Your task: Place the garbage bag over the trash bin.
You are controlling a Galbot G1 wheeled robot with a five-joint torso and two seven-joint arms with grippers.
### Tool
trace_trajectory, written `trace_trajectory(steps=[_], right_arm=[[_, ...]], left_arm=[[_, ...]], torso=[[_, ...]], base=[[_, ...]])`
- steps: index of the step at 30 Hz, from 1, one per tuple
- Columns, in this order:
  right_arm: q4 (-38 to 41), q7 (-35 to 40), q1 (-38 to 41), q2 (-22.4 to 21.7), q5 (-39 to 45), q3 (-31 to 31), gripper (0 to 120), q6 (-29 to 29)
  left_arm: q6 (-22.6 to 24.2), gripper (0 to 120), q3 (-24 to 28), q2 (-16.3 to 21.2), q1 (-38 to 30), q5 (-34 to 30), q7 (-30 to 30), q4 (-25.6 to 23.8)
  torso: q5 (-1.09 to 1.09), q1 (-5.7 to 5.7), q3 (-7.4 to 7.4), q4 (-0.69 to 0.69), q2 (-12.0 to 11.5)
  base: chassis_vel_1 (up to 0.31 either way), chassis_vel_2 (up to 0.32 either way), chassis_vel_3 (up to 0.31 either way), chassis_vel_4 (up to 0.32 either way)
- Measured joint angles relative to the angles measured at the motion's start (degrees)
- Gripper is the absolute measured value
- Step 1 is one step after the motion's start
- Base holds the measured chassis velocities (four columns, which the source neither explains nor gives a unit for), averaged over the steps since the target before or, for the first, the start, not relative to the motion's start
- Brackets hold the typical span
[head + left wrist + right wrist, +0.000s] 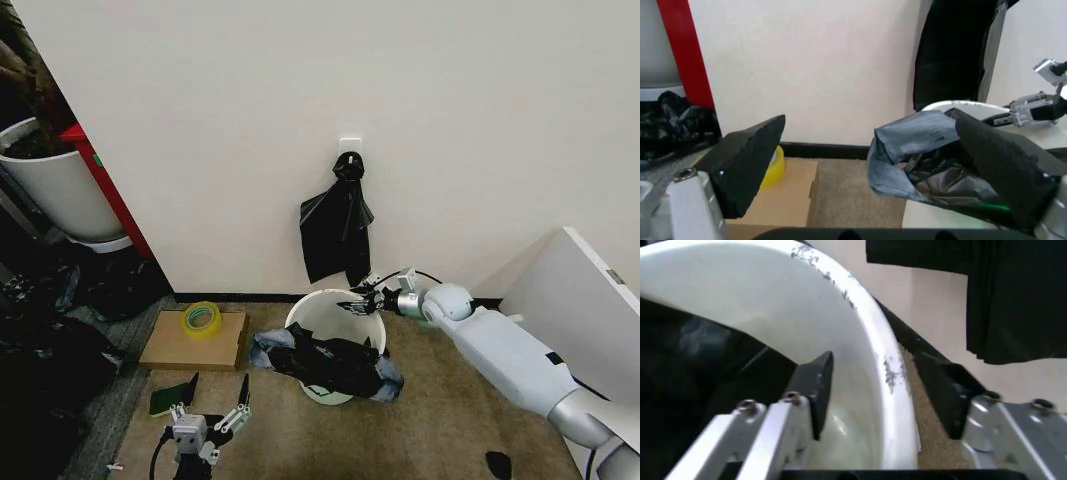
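The trash bin (333, 345) stands on the carpet against the wall, and the garbage bag (328, 366) lies bunched over its near side, draped across the front rim and spilling down the outside, while the far half of the rim is bare white plastic. The right pincer (362, 297) reaches in from the right to the back rim; from its wrist, the fingers (815, 385) are about half open and straddle the rim, one inside the bin and one outside, holding nothing. The left pincer (208, 417) is held up in front of the bin, also open and empty, near a cardboard box (195, 343) with a roll of yellow tape (201, 318) on it. To my eye the job is barely begun: the bag's mouth has to be found and stretched round the whole rim. The sensible way is to catch a single layer of the bag's edge, not the bunch, and pull it toward the back rim while the other side is pinned.
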Motion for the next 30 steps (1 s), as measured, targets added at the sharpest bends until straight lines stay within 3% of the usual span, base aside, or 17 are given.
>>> trace_trajectory(steps=[11,23,30], right_arm=[[-0.23,-1.08,0.89,-0.21,0.99,-0.94,3,-0.64],[1.05,-0.1,0.15,-0.77,2.79,-0.61,2,-1.56],[8.5,12.73,-5.74,-2.94,11.21,5.45,2,-8.18]], left_arm=[[0.24,100,0.34,0.16,-0.56,-0.72,-0.09,-0.01],[0.44,100,0.41,0.4,-1.03,-1.4,-0.13,-0.01],[0.54,100,0.52,0.56,-1.94,-2.22,-0.17,-0.21]], torso=[[0.01,0.0,0.0,0.01,0.0],[0.0,0.0,0.0,0.02,0.0],[0.02,0.0,0.0,0.01,0.0]], base=[[0.0,0.0,0.0,0.0],[0.0,0.0,0.0,0.0],[0.0,0.0,0.0,0.0]])
